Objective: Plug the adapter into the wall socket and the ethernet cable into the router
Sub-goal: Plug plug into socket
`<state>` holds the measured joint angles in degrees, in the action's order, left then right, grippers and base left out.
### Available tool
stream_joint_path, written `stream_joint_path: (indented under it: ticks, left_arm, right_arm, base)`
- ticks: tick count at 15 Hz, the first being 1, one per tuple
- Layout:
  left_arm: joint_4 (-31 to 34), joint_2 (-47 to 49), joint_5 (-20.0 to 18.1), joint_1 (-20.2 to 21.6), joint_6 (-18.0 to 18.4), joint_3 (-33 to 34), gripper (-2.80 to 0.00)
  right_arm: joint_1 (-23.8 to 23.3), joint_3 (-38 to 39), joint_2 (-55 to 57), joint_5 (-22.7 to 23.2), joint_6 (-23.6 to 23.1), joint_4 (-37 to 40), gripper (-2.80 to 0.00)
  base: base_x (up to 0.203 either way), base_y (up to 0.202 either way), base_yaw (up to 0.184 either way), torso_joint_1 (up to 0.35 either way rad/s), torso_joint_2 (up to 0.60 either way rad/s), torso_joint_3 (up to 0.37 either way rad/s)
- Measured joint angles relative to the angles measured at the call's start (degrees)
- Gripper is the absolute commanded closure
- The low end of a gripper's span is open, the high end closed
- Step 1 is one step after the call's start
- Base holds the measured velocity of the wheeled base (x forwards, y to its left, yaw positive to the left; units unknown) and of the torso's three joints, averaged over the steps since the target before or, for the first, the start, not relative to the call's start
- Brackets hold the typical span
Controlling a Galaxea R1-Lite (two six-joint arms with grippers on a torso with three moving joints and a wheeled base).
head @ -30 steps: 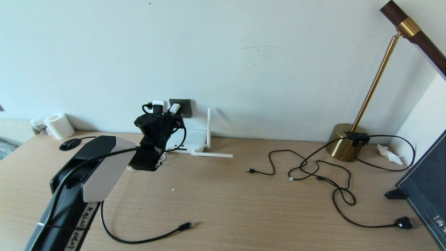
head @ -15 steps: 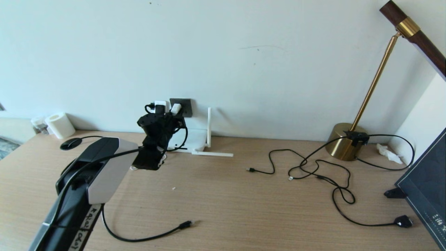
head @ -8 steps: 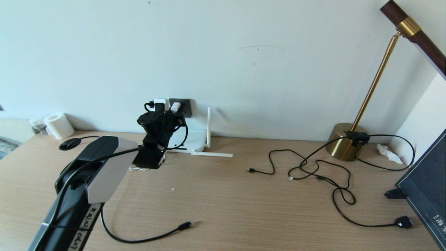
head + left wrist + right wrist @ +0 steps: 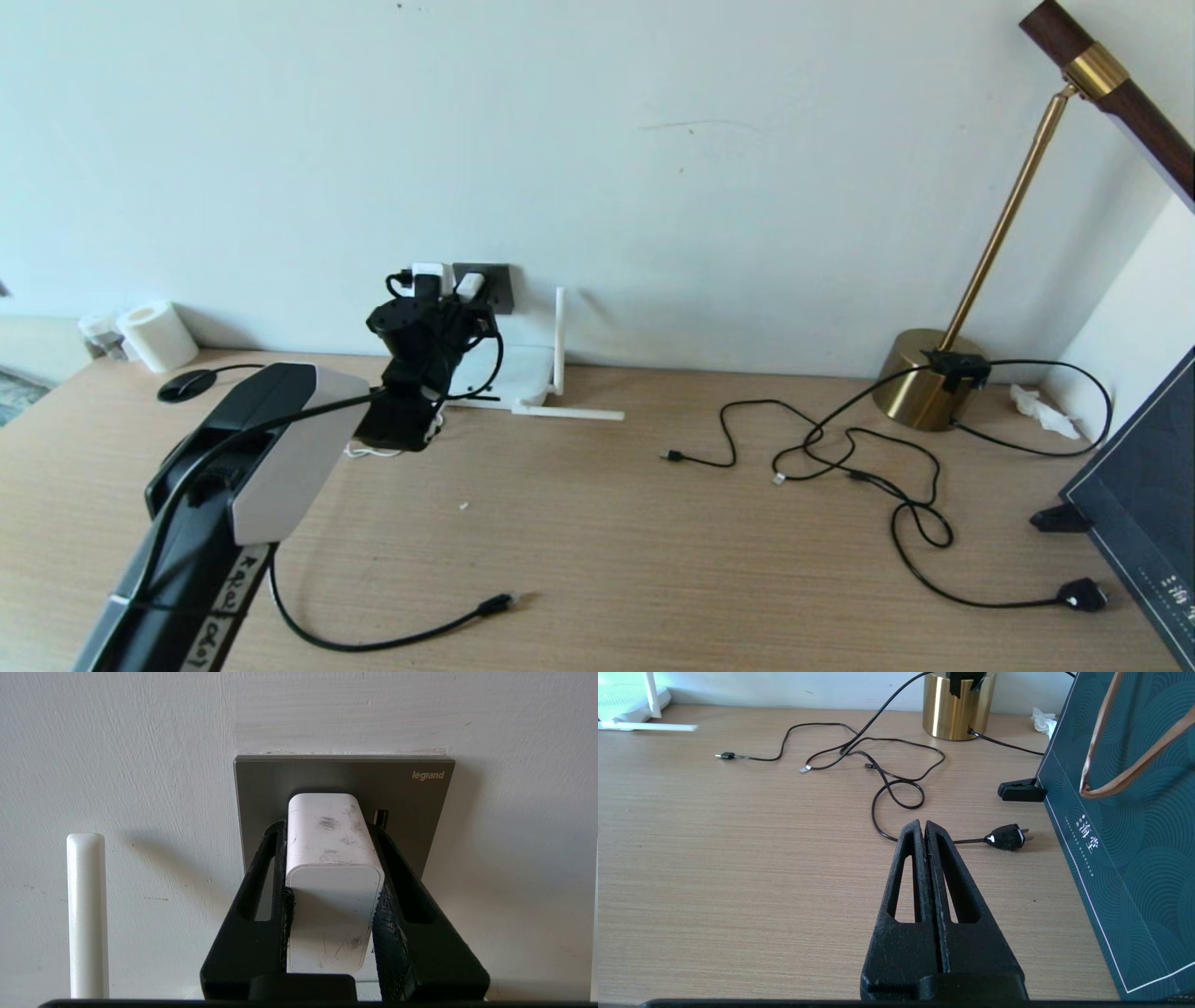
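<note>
The adapter [image 4: 332, 858], a small rigid white cube with scuffed, smooth plastic sides, is held at the centre of the left wrist view, clamped across its two flat flanks by the left gripper [image 4: 332, 830]; its far end is pressed against the dark grey wall socket [image 4: 411, 807], though whether the pins are fully seated cannot be told. It is judged to be light and stiff but somewhat slippery, so the flat sides, where the textured pads [image 4: 387, 914] sit, are judged the right place to hold it. The word "legrand" can be read at the upper right of the socket plate. In the head view the same group is seen left of centre, with the router [image 4: 518, 369] just to the right of it against the wall. The ethernet cable [image 4: 392, 639] lies in the lower left of that frame, its plug free on the desk [image 4: 653, 560]; it is judged limp and light, best taken by the stiff plug body. The right gripper [image 4: 926, 833] is seen pressed shut on nothing at the lower centre of its own view, above the desk, near a black mains plug [image 4: 1007, 837]. On the dark green paper bag [image 4: 1125, 858] at the right, pale Chinese characters are printed; they are too small to be read surely.
</note>
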<state>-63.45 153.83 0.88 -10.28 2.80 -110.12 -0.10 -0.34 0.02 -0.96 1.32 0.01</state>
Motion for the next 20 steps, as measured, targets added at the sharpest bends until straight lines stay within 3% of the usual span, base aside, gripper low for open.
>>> stream_joint_path:
  ticks: [7,10,20]
  left_arm:
    - [2.0,0.16,0.1,-0.06,0.0,-0.11,0.0]
    - [4.03,0.0,2.9,-0.44,0.0,-0.18,0.0]
    - [4.41,-0.09,3.33,-0.61,0.0,-0.2,0.0]
  right_arm:
    - [0.0,0.0,0.0,0.0,-0.01,-0.01,0.0]
    - [0.0,-0.01,0.0,0.02,0.02,-0.01,0.0]
    - [0.0,-0.01,0.0,-0.02,0.02,-0.01,0.0]
  base:
    - [0.0,0.0,0.0,0.0,0.0,0.0]
    - [0.0,0.0,0.0,0.0,0.0,0.0]
    - [0.0,0.0,0.0,0.0,0.0,0.0]
